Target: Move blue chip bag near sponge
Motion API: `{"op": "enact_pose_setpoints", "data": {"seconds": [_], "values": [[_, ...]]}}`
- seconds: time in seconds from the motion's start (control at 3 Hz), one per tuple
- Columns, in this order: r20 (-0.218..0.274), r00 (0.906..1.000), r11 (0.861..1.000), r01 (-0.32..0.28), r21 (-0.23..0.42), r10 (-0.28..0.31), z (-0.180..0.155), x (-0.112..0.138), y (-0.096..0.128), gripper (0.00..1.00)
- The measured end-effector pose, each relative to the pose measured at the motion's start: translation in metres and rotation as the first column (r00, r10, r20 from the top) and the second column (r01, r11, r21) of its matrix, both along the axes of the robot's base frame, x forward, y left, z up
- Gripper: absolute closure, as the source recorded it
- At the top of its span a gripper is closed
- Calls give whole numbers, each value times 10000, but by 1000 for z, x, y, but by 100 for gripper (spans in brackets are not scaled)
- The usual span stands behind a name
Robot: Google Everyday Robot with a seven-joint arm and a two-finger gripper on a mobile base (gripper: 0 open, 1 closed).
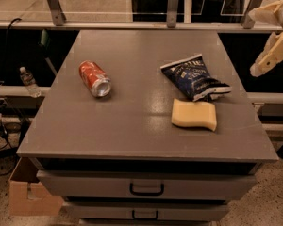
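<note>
In the camera view, the blue chip bag (194, 76) lay flat on the right of the table (132, 131), just beside the sponge (194, 114), so the task looked done. The gripper (270, 34) hung beyond the right edge, fingers spread and empty, likely to stay clear.

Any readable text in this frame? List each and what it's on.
Nothing can be quoted.
Chip bag: white lettering, too blurred to read.
Can: markings not legible.
Bottle: label too small to read.
Sponge: no text.
End effector, up past the right edge of the table: no text visible.
</note>
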State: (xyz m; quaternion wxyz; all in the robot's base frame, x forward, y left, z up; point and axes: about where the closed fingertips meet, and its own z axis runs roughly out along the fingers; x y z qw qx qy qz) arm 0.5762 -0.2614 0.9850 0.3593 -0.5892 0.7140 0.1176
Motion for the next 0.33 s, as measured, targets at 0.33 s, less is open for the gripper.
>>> {"op": "enact_pose_setpoints", "data": {"seconds": [0.33], "values": [[0, 10000, 10000, 0, 0, 0, 0, 0, 0, 0]]}}
